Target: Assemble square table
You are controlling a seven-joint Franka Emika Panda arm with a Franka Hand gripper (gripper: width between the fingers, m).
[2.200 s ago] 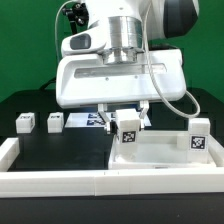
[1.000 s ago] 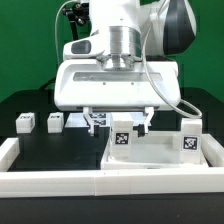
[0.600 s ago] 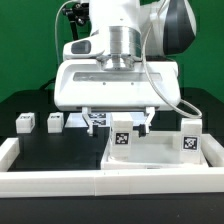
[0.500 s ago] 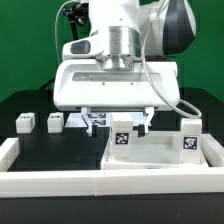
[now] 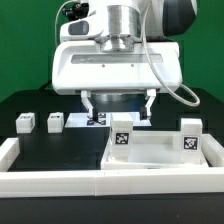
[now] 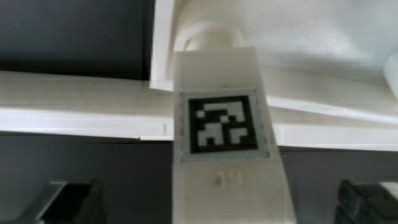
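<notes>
Fingers: the gripper [image 5: 119, 104] hangs directly above the front leg [image 5: 122, 134]. Its fingers [image 5: 88, 104] are spread wide and grip nothing. In the wrist view the dark fingertips [image 6: 71, 200] flank the leg [image 6: 221, 125] with clear gaps on both sides.
Task item, location: the tabletop panel [image 5: 160, 158] lies underside up on the black table [image 5: 60, 145], toward 4 o'clock in the exterior view.
Front leg: upright at the panel's 8 o'clock corner, tag facing the camera.
Other leg: the other leg [image 5: 192, 138] stands upright toward the panel's 4 o'clock corner.
Reason for placement: rim-up gives access to the corner sockets. In my judgement both upright legs are already fitted or started there.
Loose stock: the outer loose leg [image 5: 24, 122] and the inner loose leg [image 5: 55, 122] lie at 9 o'clock on the table, well apart from the panel and apparently waiting their turn.
Rail: the U-shaped rail [image 5: 60, 182] runs along the 6 o'clock edge and up both sides, probably as a stop to square parts against.
Marker board: the marker board [image 5: 80, 121] lies flat beside the inner loose leg and is partly masked by the gripper.
Not verifiable: how deeply either upright leg is seated. The joints are hidden behind the panel's rim.
Cut off: the arm above the wrist.
Wrist view limits: blurred and close, so the top of the leg is not shown.
</notes>
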